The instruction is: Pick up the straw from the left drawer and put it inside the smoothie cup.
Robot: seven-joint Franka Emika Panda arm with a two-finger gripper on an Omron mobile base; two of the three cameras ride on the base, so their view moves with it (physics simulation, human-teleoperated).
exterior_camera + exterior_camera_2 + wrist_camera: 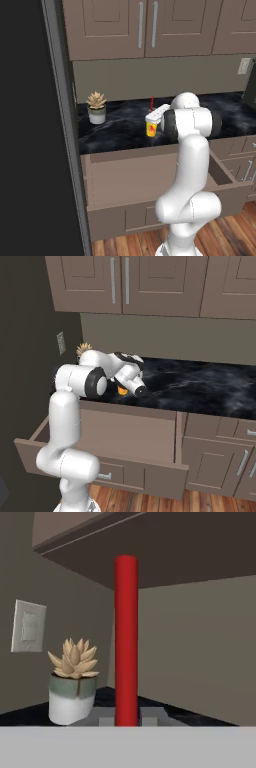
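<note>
The gripper (pixel 152 116) is holding the red straw (pixel 152 103) upright over the yellow cup (pixel 151 129); the potted succulent (pixel 96 107) is sitting left of the cup, the open drawer (pixel 125 182) gaping below it.

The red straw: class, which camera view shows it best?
The hand view: the straw stands large and upright, held in the shut gripper. The left base view shows its tip above the smoothie cup. In the right base view I cannot make it out.

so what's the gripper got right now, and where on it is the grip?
The gripper is shut on the straw, pinching its lower end; the rest stands upright above the fingers, over the smoothie cup.
</note>
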